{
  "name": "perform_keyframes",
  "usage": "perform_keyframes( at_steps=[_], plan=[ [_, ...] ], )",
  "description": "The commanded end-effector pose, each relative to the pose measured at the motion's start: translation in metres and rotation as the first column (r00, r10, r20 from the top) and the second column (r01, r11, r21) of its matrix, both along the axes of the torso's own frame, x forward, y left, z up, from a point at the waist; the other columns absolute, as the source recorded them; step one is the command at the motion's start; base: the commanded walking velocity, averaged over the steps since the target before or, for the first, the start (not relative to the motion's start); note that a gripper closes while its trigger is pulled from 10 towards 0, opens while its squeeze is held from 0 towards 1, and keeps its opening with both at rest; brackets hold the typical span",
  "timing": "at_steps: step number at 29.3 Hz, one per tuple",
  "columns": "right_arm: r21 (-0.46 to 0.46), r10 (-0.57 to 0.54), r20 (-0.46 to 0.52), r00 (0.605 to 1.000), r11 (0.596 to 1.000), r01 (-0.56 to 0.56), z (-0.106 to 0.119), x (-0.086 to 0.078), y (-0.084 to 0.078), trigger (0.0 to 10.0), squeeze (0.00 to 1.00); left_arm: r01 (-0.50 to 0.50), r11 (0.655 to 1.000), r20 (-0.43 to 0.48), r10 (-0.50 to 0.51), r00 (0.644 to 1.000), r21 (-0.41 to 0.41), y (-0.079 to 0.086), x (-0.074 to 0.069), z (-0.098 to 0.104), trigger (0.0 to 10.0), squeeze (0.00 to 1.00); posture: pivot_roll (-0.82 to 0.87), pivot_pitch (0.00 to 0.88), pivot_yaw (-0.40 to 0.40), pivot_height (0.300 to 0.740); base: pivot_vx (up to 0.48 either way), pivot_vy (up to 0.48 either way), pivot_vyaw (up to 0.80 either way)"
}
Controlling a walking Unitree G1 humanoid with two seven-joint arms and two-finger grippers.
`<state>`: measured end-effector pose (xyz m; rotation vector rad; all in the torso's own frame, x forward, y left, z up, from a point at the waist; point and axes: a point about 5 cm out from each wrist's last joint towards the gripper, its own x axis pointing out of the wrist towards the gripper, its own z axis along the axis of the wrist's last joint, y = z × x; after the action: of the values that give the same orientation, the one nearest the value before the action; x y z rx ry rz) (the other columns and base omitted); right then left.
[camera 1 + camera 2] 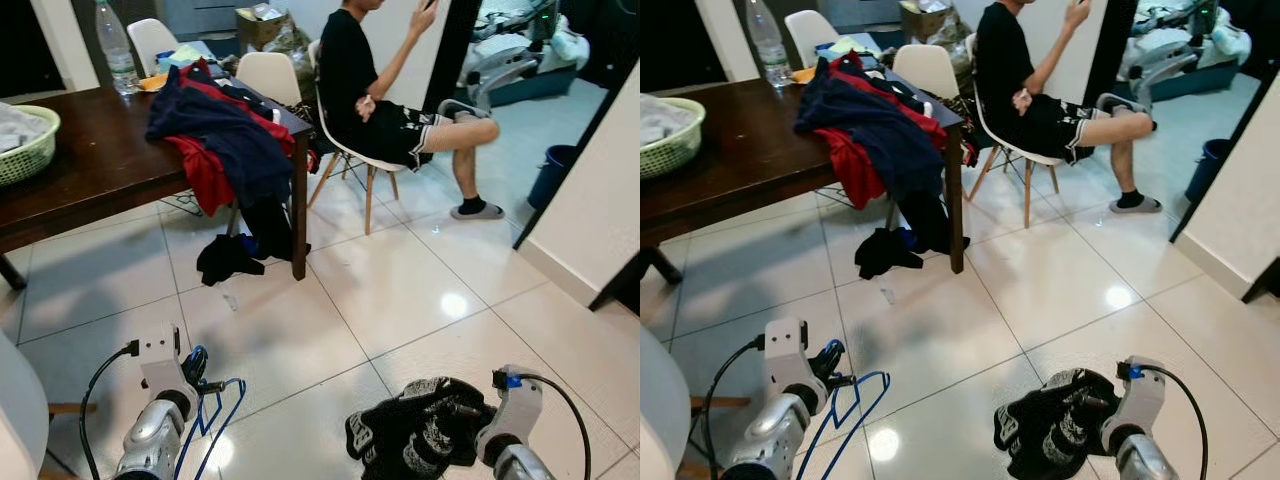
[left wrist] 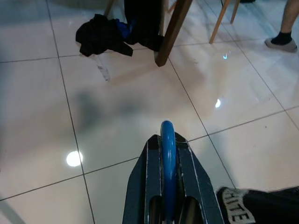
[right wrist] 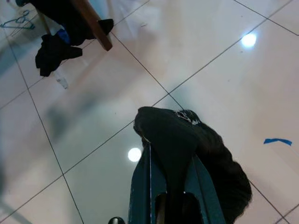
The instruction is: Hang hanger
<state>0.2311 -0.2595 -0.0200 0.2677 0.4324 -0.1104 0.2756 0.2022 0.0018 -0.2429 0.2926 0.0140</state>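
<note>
Hanger and garment held above tiled floor

Left gripper fingers clamped on blue hanger at 7 o'clock; right gripper fingers pinching black garment at 5 o'clock.

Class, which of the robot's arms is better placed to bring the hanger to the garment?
Left, probably: the left gripper already clamps the blue hanger; the right gripper is occupied holding the black garment.

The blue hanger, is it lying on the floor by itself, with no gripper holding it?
No, the blue hanger is clamped between the two fingers of the left gripper, above the tiled floor.
</note>
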Motion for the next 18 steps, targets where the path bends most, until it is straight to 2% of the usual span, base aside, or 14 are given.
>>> perform_keyframes(
  at_steps=[1,14,18],
  plan=[
    [0.004,-0.008,0.023,1.000,1.000,0.008,0.002,0.001,-0.002,10.0,0.00,0.001,1.000,0.015,-0.001,1.000,0.014,0.004,-0.001,0.002,10.0,0.00,0.02,0.097,-0.022,0.740,0.480,0.000,0.00],
    [0.042,-0.033,0.056,0.998,0.999,0.030,0.002,-0.002,0.002,10.0,0.00,-0.010,1.000,0.020,0.010,1.000,0.020,0.013,-0.007,0.001,10.0,0.00,0.05,0.116,-0.025,0.740,0.480,0.000,0.00],
    [0.068,-0.042,0.071,0.997,0.997,0.037,0.002,-0.003,0.004,10.0,0.00,-0.031,0.999,0.022,0.030,0.999,0.029,0.022,-0.010,0.002,10.0,0.00,0.06,0.125,-0.024,0.740,0.480,0.000,0.00]
  ],
)
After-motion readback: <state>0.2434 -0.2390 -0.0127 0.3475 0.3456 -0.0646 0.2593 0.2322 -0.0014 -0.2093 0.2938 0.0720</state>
